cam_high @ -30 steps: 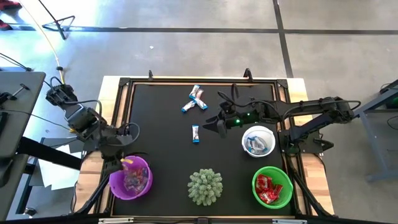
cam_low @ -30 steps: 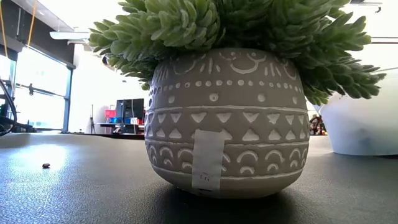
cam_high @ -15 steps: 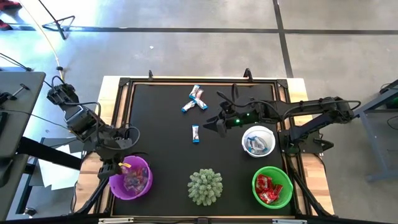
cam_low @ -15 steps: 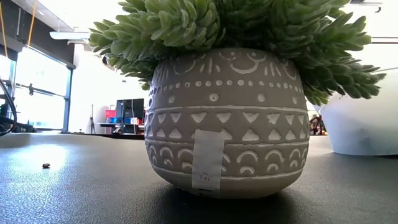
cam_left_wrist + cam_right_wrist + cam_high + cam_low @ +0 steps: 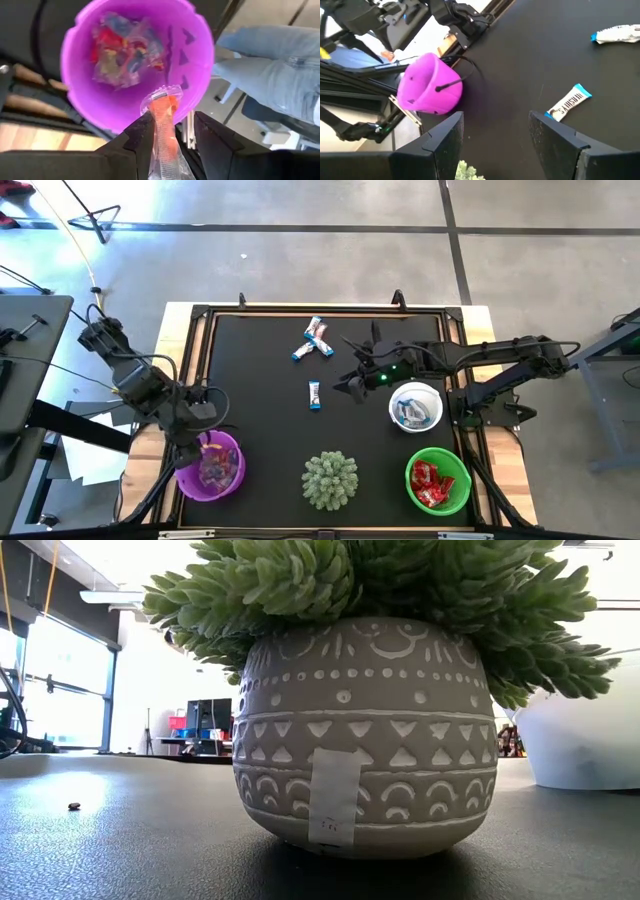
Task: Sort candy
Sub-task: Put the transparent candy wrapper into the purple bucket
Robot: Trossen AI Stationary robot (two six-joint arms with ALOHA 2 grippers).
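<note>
My left gripper (image 5: 195,442) hangs over the near-left purple bowl (image 5: 210,465), fingers pointing steeply down and spread. An orange-pink wrapped candy (image 5: 165,120) lies between them, above the bowl's rim (image 5: 200,55). The bowl holds several wrapped candies (image 5: 122,47). My right gripper (image 5: 345,385) hovers open over the table's middle, just right of a single blue-and-white candy (image 5: 315,394), which shows ahead of its fingers (image 5: 567,105). More blue-and-white candies (image 5: 317,340) lie flat toward the far edge. My left gripper has the orange-pink candy lengthwise between its spread fingers, which come from above. The wrapper's side (image 5: 156,131) lies against the inner face of one finger (image 5: 142,135). The other finger (image 5: 210,135) stands apart from it. The candy's free end (image 5: 162,96) sticks out past the fingertips over the bowl.
A white bowl (image 5: 415,407) with blue-and-white candies and a green bowl (image 5: 437,480) with red ones stand at the right. A potted spiky green plant (image 5: 330,478) stands at the near middle and fills the low view (image 5: 360,730). A person's jeans (image 5: 270,60) show beyond the table.
My left gripper has turned a little about its wrist while staying above the purple bowl. My right gripper has tipped its fingers further down toward the table near the single candy.
</note>
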